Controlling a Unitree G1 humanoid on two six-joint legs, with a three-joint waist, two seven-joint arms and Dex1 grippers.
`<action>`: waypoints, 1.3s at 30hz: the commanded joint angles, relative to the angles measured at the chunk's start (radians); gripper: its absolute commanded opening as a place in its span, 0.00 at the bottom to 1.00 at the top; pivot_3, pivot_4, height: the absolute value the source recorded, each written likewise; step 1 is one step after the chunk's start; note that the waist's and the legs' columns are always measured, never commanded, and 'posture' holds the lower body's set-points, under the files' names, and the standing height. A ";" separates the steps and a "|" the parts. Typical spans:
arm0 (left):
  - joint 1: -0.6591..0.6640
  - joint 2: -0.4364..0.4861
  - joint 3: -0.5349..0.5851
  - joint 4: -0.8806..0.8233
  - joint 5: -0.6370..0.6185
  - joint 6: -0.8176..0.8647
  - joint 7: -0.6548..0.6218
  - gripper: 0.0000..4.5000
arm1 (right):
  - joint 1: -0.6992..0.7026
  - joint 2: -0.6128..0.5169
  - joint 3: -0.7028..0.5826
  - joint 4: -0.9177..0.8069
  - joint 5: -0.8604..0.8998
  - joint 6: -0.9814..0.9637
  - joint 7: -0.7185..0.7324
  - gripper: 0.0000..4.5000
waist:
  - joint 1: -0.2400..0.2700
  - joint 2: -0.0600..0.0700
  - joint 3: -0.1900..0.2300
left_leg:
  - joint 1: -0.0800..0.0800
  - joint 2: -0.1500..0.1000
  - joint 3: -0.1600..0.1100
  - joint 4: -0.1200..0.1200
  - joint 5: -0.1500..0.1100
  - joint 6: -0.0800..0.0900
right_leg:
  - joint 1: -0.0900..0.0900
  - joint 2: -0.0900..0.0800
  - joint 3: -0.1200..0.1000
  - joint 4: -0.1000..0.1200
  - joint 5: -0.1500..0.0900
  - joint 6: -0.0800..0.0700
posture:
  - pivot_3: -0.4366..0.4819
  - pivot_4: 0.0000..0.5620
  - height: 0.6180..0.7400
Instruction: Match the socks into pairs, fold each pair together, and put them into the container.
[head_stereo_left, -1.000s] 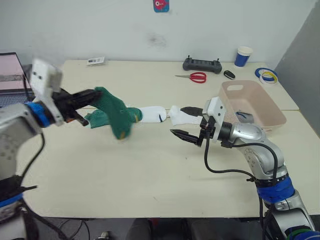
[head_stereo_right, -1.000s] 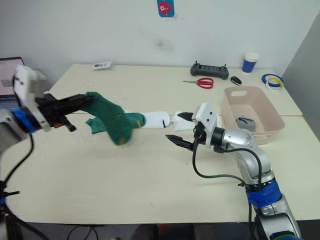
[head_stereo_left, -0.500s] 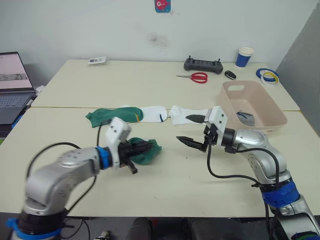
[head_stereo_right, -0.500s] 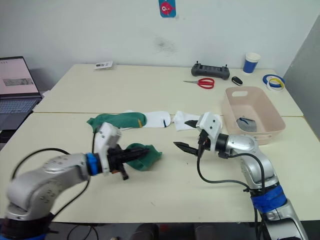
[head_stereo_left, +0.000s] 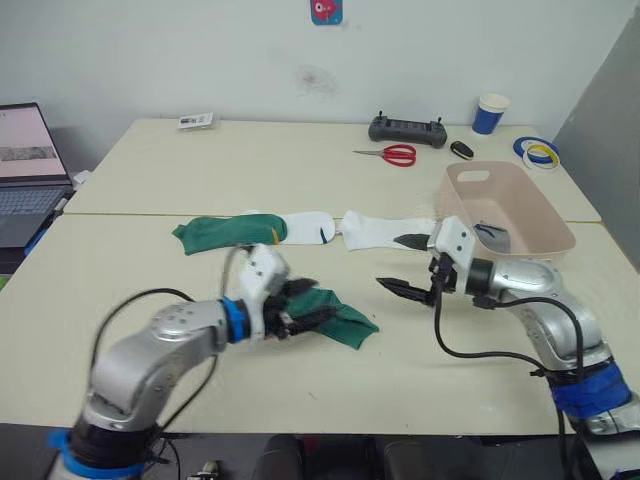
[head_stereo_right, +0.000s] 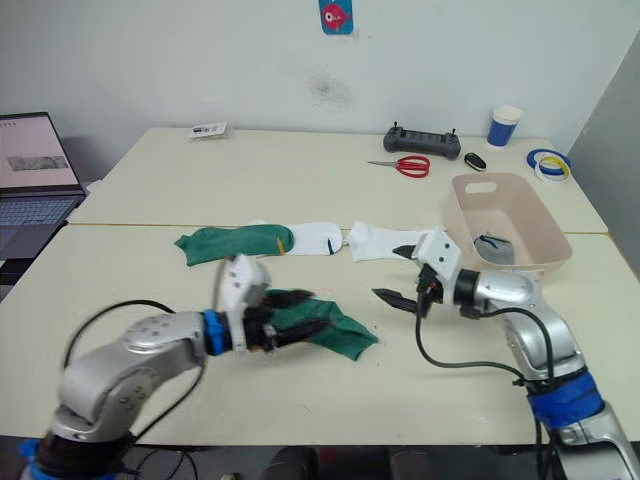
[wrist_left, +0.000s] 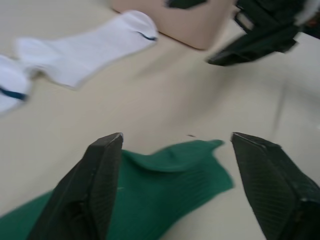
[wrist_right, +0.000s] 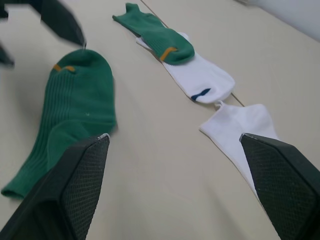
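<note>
Your left hand (head_stereo_left: 305, 310) sits low over the counter (head_stereo_left: 300, 370) with its fingers spread wide, and a dark green sock (head_stereo_left: 340, 318) lies flat just beneath and ahead of them, its far end pointing toward your right hand (head_stereo_left: 405, 265). That right hand hovers just off the counter with its fingers wide apart too, holding nothing, near the sock's tip but apart from it.

Count what you can see: two green socks, this one and a second green sock (head_stereo_left: 225, 232) farther back; two white socks, one white sock (head_stereo_left: 305, 226) touching the far green one and another white sock (head_stereo_left: 380, 230) just beside it toward the container (head_stereo_left: 540, 235). Something grey (head_stereo_left: 490, 235) lies inside the pink container; you cannot tell how many socks it is.

A moment ago your left hand was clamped on the green sock, bunched up in its grip; the sock is spread out now, and the hand is open. Your right hand has drawn slightly toward the container.
</note>
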 joint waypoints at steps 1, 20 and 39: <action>0.055 0.145 0.075 0.092 0.122 -0.216 -0.168 0.99 | 0.009 -0.050 0.021 -0.006 -0.031 -0.116 0.099 1.00 | -0.003 0.000 0.000 | 0.000 0.000 0.000 0.000 0.000 0.000 | 0.000 0.000 0.000 0.000 0.000 0.000 | 0.48 0.27 1.00; 0.093 0.182 -0.042 0.427 0.353 -0.817 -0.508 1.00 | 0.003 0.190 0.192 -0.006 -0.077 -0.179 0.100 0.86 | 0.003 0.000 0.000 | 0.000 0.001 0.001 -0.007 0.000 0.000 | -0.002 0.000 -0.001 0.000 -0.003 -0.005 | 0.48 0.27 1.00; 0.046 0.172 -0.028 0.141 0.205 -0.516 -0.433 1.00 | 0.030 0.168 0.221 -0.037 -0.163 -0.163 0.063 0.09 | 0.002 0.000 0.000 | 0.001 0.001 -0.001 -0.007 0.000 0.000 | -0.002 0.001 -0.002 0.000 -0.003 -0.005 | 0.48 0.27 1.00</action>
